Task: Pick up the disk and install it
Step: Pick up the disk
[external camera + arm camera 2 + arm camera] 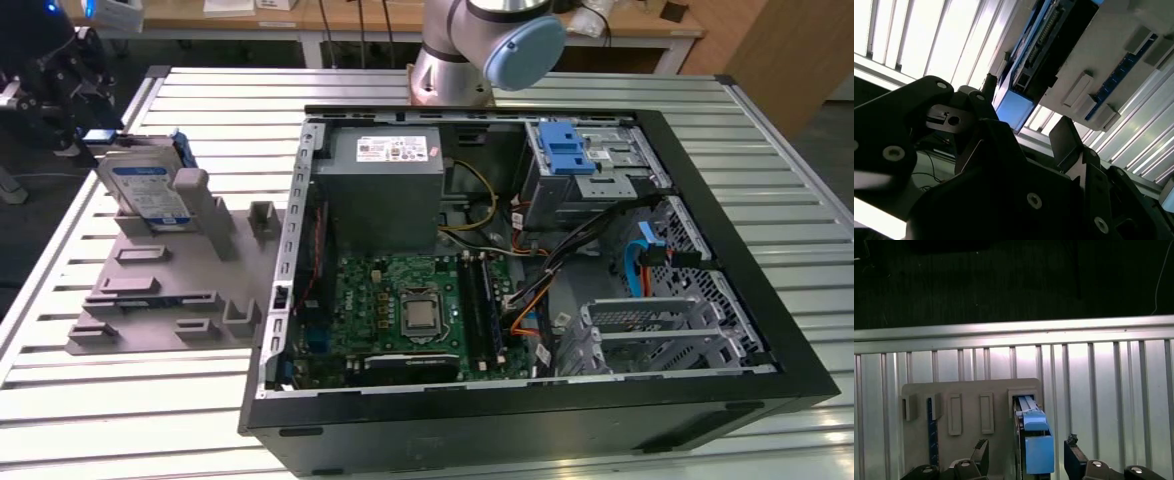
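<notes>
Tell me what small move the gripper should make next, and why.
Probably ease closer along the disk before closing. The gripper is open, its fingers flank the disk without touching it, and the disk stands upright in the grey holder.

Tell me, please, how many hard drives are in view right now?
1. The disk stands on edge in the grey stand at the exterior view's left, outside the computer case, the open gripper straddling it. More may be hidden in the case's drive cage.
</notes>
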`<state>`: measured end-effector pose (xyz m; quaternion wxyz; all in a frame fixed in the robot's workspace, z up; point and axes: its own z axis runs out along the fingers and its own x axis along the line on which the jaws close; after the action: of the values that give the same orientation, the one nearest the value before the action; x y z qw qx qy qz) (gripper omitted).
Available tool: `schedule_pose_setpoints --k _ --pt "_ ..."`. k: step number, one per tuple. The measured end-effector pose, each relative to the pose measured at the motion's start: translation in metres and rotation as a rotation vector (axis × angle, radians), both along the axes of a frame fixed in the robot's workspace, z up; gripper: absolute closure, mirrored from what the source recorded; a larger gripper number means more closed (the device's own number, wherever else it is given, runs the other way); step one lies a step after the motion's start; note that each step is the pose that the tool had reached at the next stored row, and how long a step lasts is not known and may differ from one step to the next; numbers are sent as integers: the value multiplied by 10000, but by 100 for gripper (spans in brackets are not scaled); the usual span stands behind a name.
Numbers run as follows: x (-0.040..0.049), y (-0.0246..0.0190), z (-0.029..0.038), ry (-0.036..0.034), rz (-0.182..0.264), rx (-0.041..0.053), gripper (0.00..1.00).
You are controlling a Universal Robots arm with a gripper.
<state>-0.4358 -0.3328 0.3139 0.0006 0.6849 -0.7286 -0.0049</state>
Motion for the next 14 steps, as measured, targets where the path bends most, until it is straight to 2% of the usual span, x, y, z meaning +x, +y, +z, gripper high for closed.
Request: schedule_pose_setpoints --k 1,14 --pt "-86 4 -172 2 0 -1 31" --pt "-88 6 -170 2 0 -2 31"
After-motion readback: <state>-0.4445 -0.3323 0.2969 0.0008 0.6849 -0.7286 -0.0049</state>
